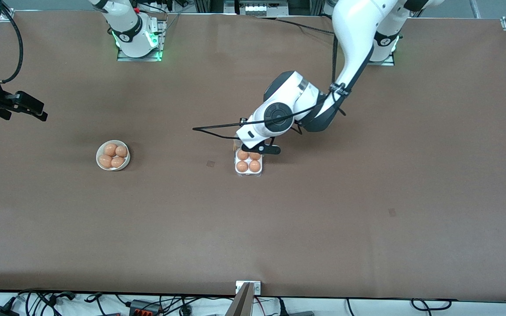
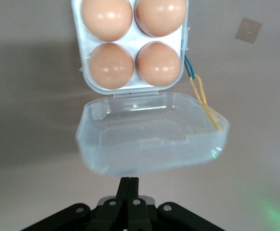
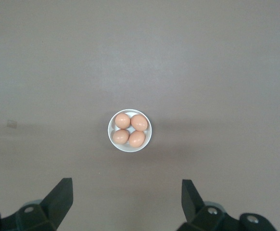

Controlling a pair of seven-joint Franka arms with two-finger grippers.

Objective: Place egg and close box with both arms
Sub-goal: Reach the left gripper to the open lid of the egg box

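Front view: box [image 1: 248, 166] lid open.

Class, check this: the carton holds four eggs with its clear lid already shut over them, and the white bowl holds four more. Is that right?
Not quite. The box does hold four eggs, but its clear lid is open, folded back flat on the table in front of the shut left gripper, as the left wrist view shows. The white bowl does hold four more, under the open right gripper.

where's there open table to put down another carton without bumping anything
Bare table lies between the bowl of eggs and the egg carton, and everywhere nearer the camera. It is crowded at the carton: its open lid lies flat under the shut left claw.
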